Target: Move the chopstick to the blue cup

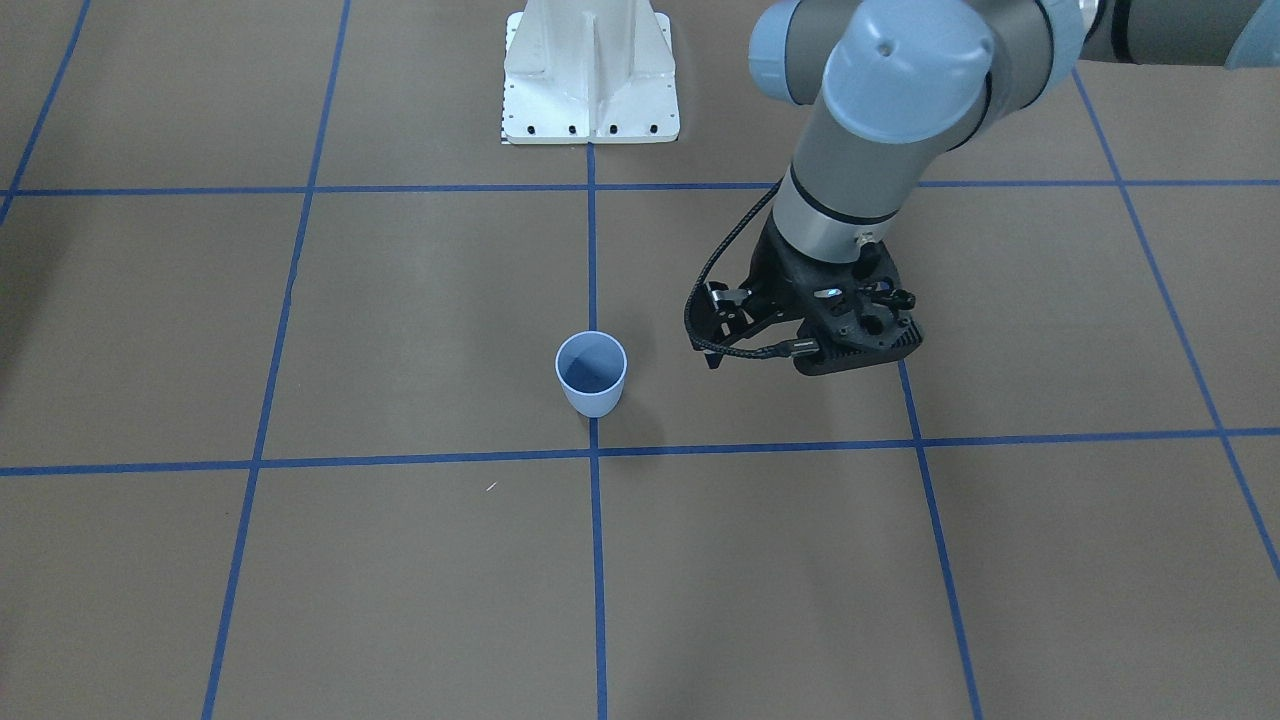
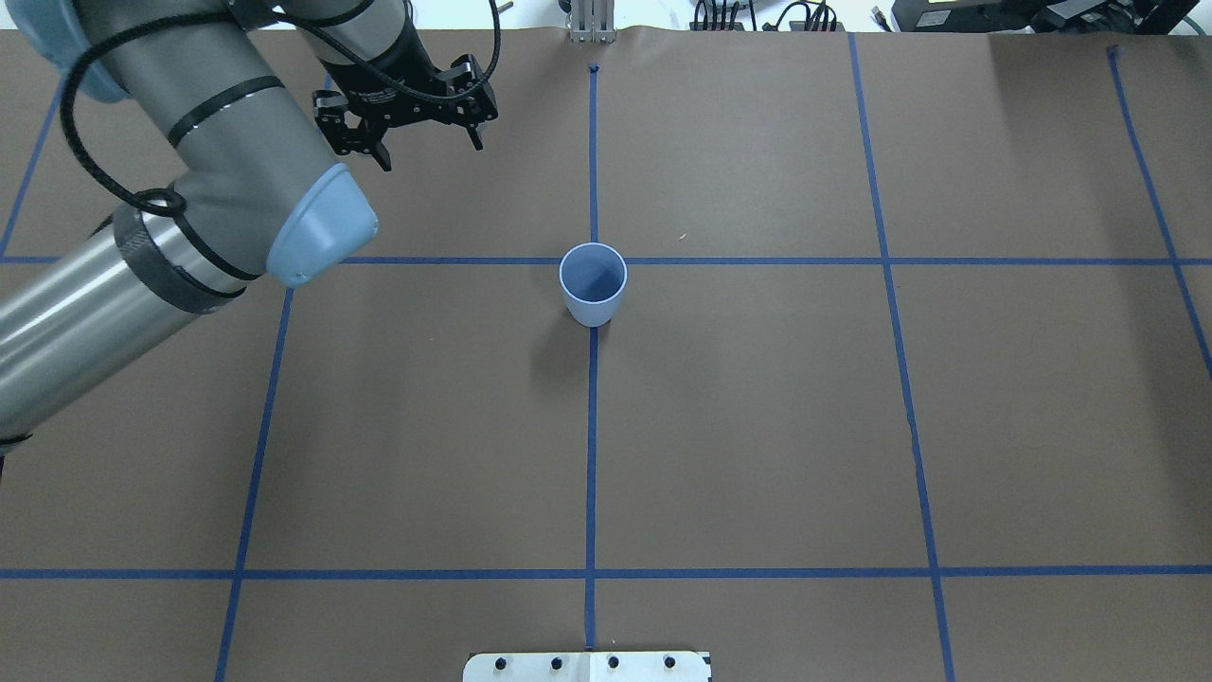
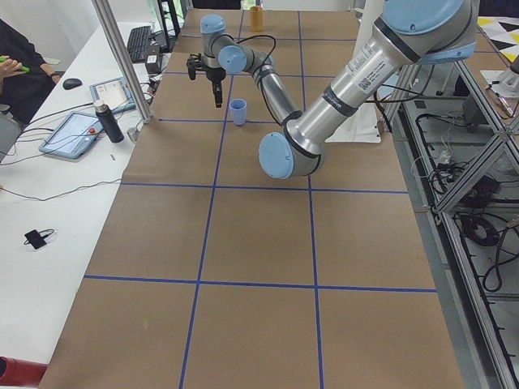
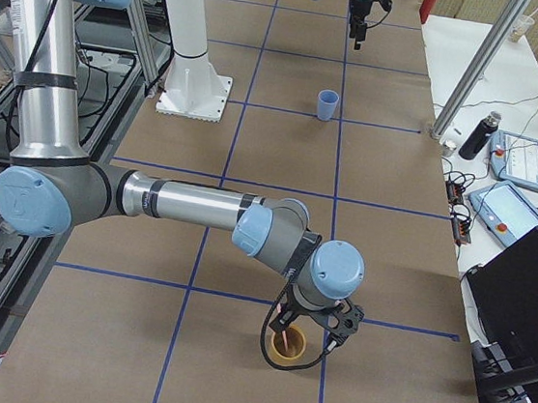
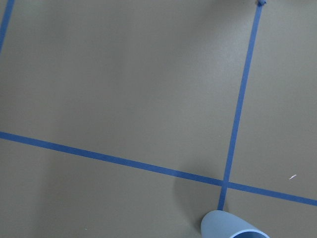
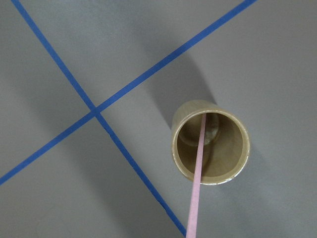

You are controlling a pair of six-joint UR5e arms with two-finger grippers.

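Note:
The blue cup stands upright and empty on a tape crossing at mid-table; it also shows in the front view and at the bottom of the left wrist view. My left gripper is open and empty, hovering beyond and to the left of the cup. The pink chopstick stands leaning in a tan cup at the table's far right end. My right gripper hangs just above that tan cup; it is open, not shut on the stick.
The white robot base plate sits at the table's robot side. A side bench holds tablets and a dark bottle. A metal post stands at the table edge. Blue tape lines grid the brown table.

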